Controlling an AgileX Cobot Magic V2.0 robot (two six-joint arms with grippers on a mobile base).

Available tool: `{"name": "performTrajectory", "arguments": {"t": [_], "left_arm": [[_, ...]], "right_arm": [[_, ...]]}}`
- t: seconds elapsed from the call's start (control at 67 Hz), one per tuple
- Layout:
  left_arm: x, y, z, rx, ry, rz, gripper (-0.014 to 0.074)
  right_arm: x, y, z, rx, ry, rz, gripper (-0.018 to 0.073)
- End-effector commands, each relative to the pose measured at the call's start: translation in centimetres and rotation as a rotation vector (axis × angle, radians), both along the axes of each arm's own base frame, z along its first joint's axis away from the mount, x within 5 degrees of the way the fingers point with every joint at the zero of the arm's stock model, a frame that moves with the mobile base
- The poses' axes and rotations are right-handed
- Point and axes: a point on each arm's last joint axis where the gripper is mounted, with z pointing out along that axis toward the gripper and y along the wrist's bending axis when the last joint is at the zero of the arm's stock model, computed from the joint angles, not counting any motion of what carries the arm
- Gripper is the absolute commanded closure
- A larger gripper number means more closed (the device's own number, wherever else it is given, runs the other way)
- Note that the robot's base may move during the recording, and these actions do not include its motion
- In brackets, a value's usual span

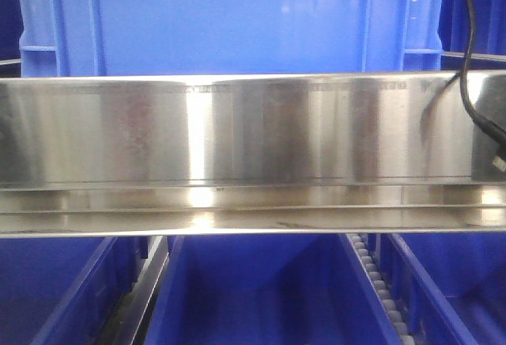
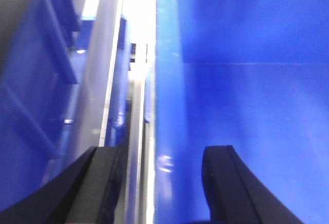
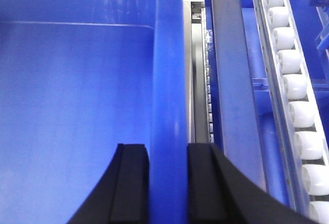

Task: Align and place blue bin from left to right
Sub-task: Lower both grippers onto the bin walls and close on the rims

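Although the blue bin is gripped on one side, its placing cannot be counted as finished. From the right wrist, the right gripper is seen clamped on the bin's right-hand wall, with both black pads pressed against the thick rim that runs between them. From the left wrist, the left gripper is seen spread wide astride the opposite wall. The rim lies between the fingers, but a gap is left on the outer side, so nothing is judged to be grasped there. Beside the right wall a grey rail and a track of white rollers are seen, and on the left a neighbouring blue crate lies just beyond a metal rail. In the front view neither gripper is shown. A steel beam crosses the picture, a ribbed blue crate stands behind and above it, and blue bins are ranged below. The held bin is judged to be the middle one of that lower row, though this cannot be made certain. It appears roughly parallel with the rails; whether it is lifted or resting cannot be told. What is left, by this reading, is the final squaring against its neighbours and the letting go by the right gripper.
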Motion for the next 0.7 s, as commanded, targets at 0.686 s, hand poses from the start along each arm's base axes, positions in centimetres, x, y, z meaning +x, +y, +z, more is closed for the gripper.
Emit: {"name": "performTrajectory", "arguments": {"t": [0.686], "left_arm": [[-0.04, 0.19, 0.02, -0.003, 0.017, 0.014, 0.0321]], "right_arm": [[0.08, -0.30, 0.27, -0.010, -0.012, -0.008, 0.0637]]}}
